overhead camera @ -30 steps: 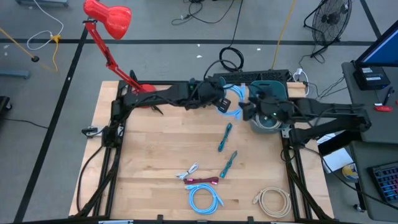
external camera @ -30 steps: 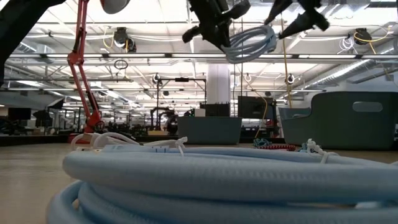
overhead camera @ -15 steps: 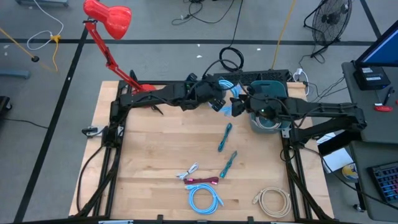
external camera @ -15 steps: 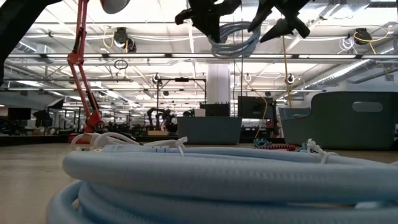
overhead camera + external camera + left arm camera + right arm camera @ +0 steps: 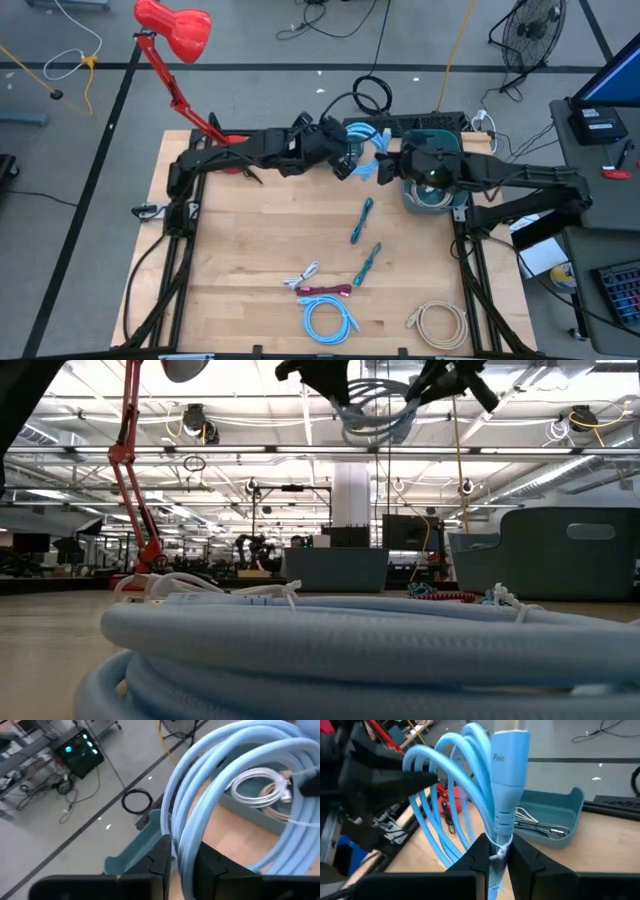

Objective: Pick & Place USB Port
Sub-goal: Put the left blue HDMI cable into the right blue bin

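Two hands are meeting in mid-air over the back of the bench (image 5: 240,260), apparently to pass a cable across. Nearest the wrist cameras, the right hand (image 5: 495,851) is clenching the light blue cable coil (image 5: 366,152) just below its plug, while the left hand (image 5: 183,865) is pinching several strands. Beyond them, the teal bin (image 5: 555,822) is waiting, already holding white cables.
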